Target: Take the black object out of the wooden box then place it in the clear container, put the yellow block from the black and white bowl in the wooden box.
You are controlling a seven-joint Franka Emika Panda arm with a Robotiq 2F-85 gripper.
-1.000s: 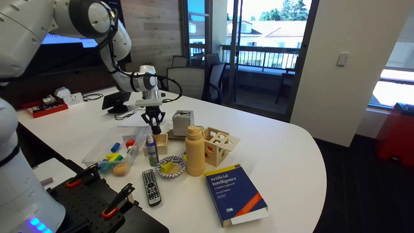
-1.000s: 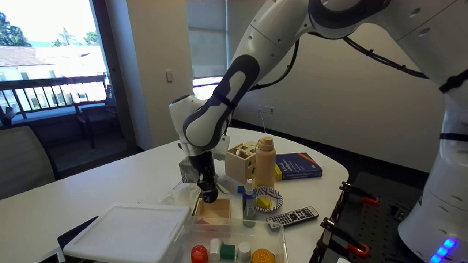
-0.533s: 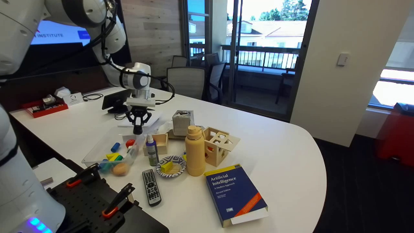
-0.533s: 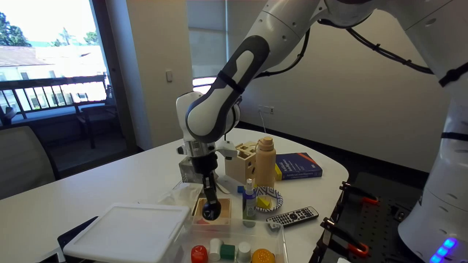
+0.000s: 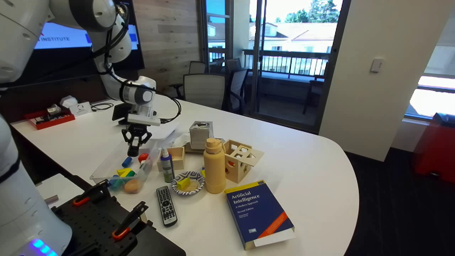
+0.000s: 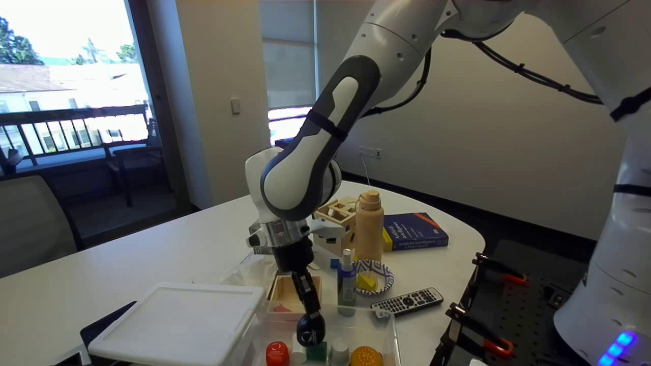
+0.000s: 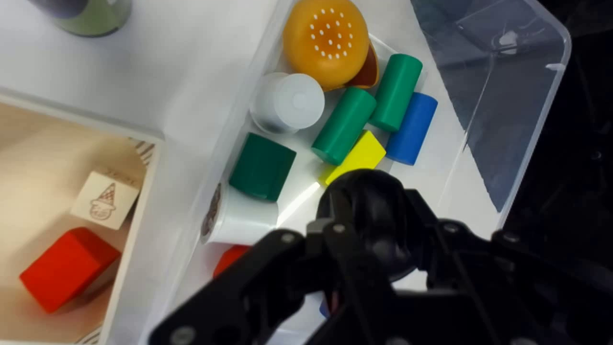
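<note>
The gripper has its fingers clamped around the black object, a round thing, over the clear container. How far it hangs above the container's floor cannot be told. In the wrist view it covers one end of a yellow piece inside the container, with two green cylinders and a blue cylinder close by. The container also holds a dark green block, two white cylinders, a dotted orange bun and a red piece partly hidden.

Just beside the container stands the wooden box, open at the top, with a red block and a printed cube in it. A white lid lies next to the container on another side. The spray bottle stands upright near the container, and the remote lies flat near it.

Farther from the container, past the spray bottle, the black and white bowl holds the yellow block. Beyond the bowl from the container, a peach bottle stands upright, with a wooden shape sorter behind it. The book lies well apart from the container, and chairs stand past the table.
</note>
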